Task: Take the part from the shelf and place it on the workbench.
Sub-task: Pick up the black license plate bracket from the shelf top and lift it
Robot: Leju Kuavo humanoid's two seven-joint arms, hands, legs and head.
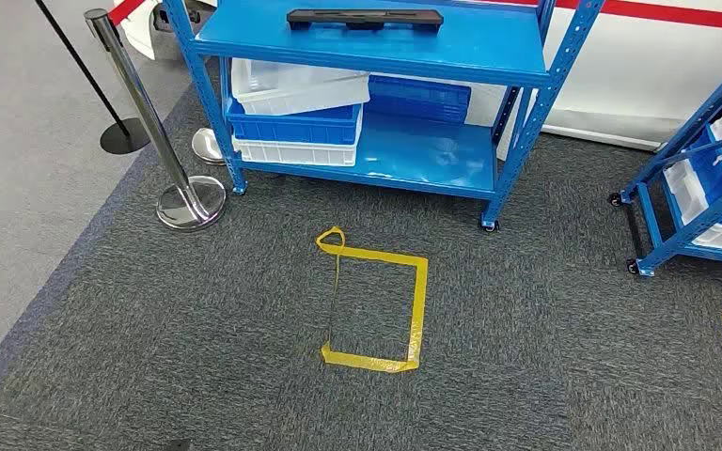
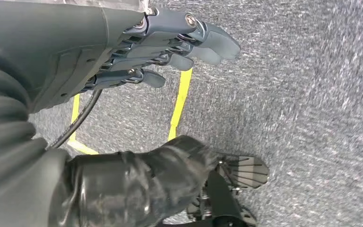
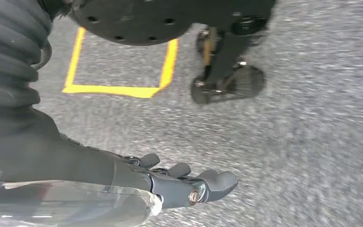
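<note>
A long black part [image 1: 365,19] lies across the top level of the blue shelf [image 1: 367,45], straight ahead in the head view. My left hand [image 2: 170,45] hangs over the grey carpet, its fingers stretched out side by side and holding nothing. Over the carpet too, my right hand [image 3: 179,182] hangs with its fingers extended and nothing in it. Both hands are far from the shelf.
White and blue bins [image 1: 296,113] are stacked on the shelf's lower level. A yellow tape square [image 1: 376,305] marks the carpet in front of the shelf. Chrome barrier posts [image 1: 188,202] stand at the left. A second blue rack [image 1: 705,178] with bins is at the right.
</note>
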